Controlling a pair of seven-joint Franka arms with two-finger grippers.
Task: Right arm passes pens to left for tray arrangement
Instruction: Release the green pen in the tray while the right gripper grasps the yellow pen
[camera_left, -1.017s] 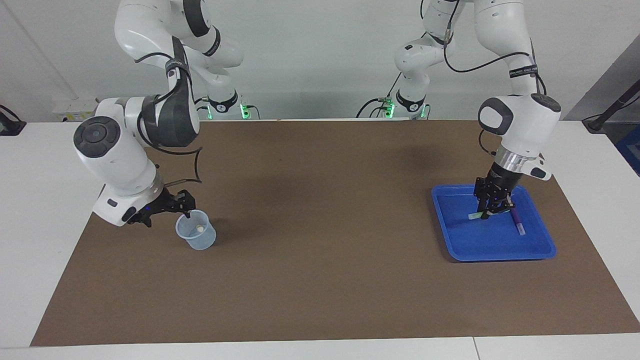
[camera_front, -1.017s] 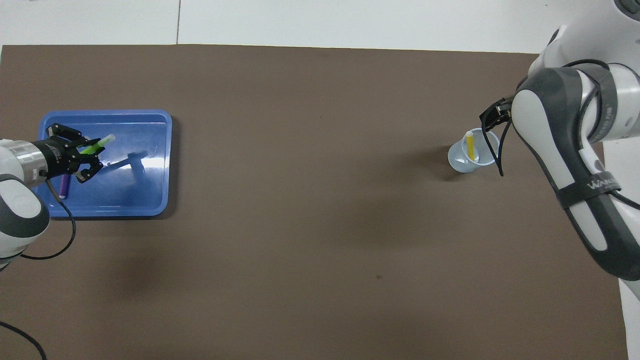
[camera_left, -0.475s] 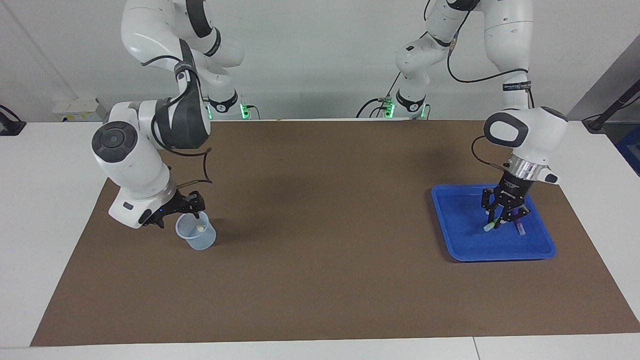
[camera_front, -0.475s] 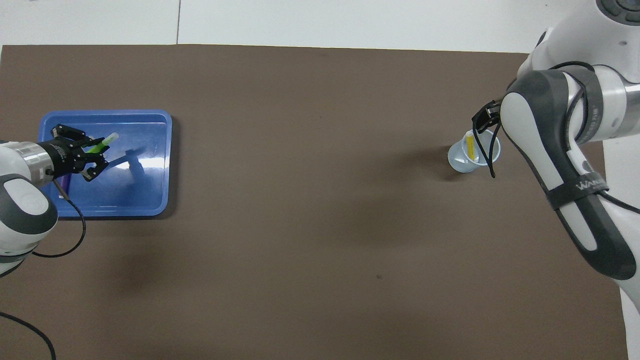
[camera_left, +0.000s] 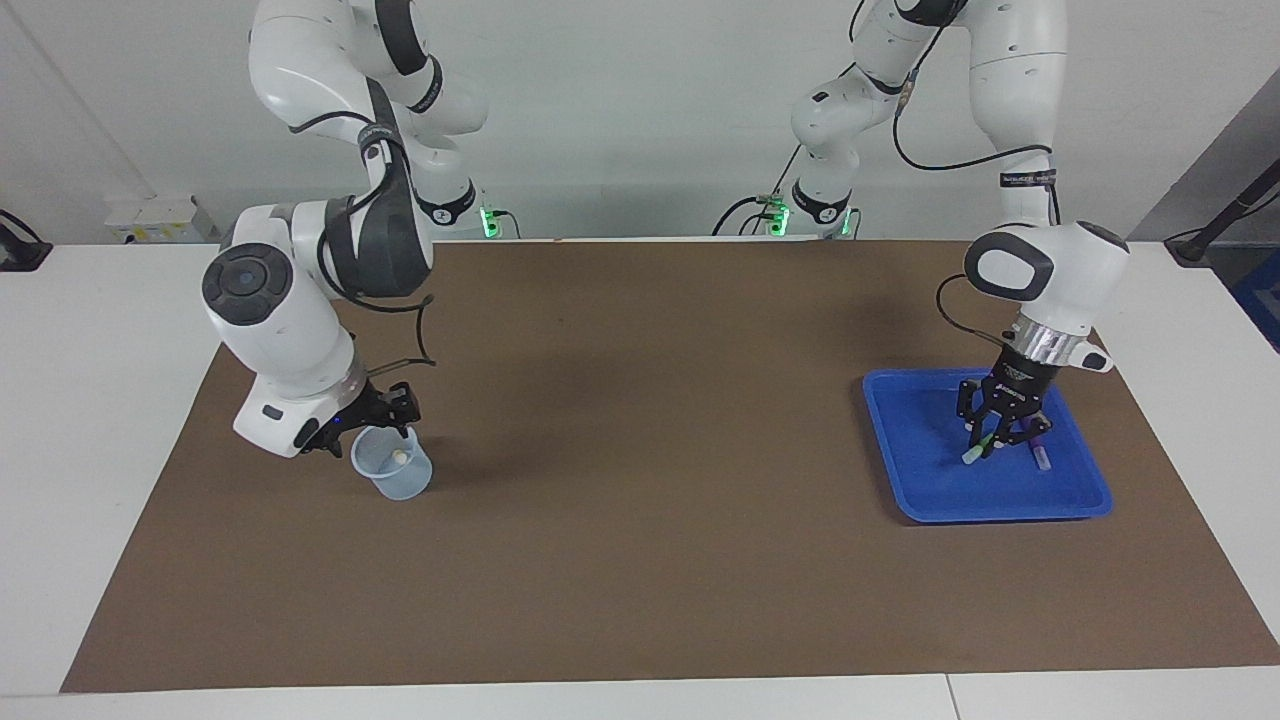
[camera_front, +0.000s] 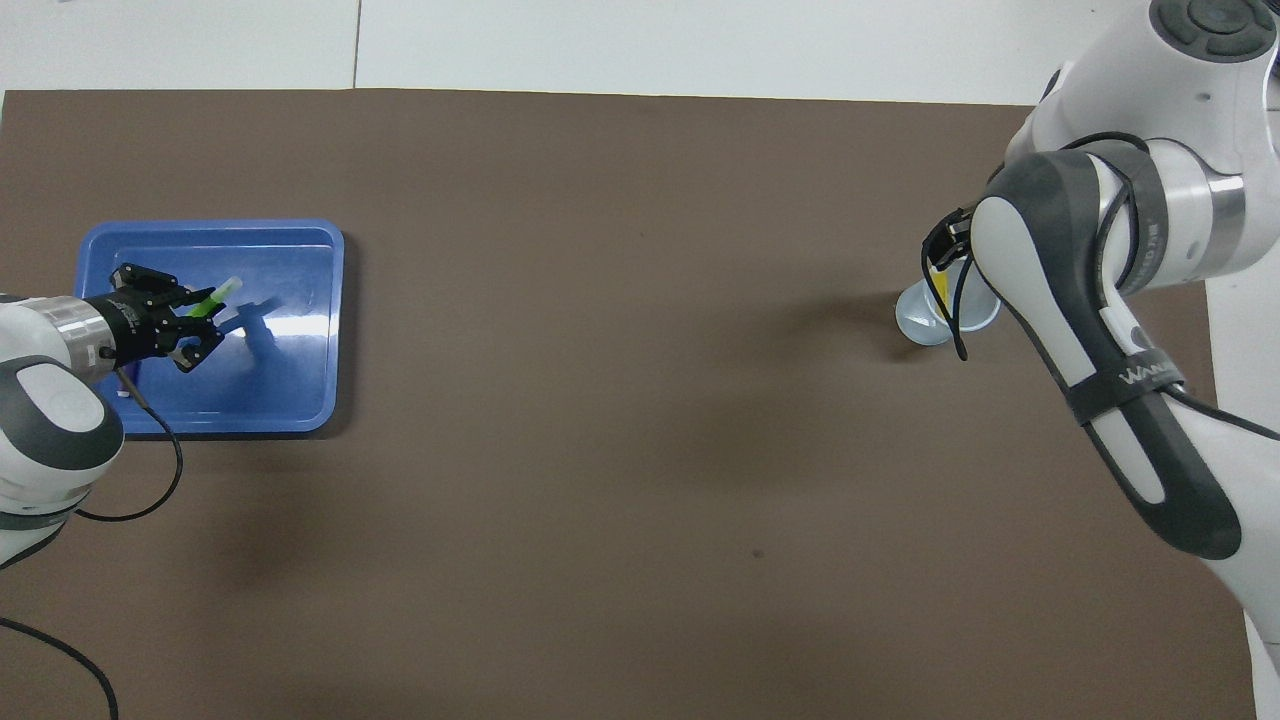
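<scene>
Over the last second the left tool (camera_left: 990, 440) has lowered the green pen (camera_left: 972, 453) toward the tray (camera_left: 905, 450) floor, beside the purple pen (camera_left: 1040, 456) already lying there; it grips the green pen, whose whitish end sticks out toward the tray's middle. The release is still to come. Meanwhile the right tool (camera_left: 398, 425) has moved in over the cup (camera_left: 393, 478), at the right arm's end of the counter, where the yellow pen (camera_front: 935, 283) stands; I cannot tell how far its fingers are closed. That pen seems next to be passed.
</scene>
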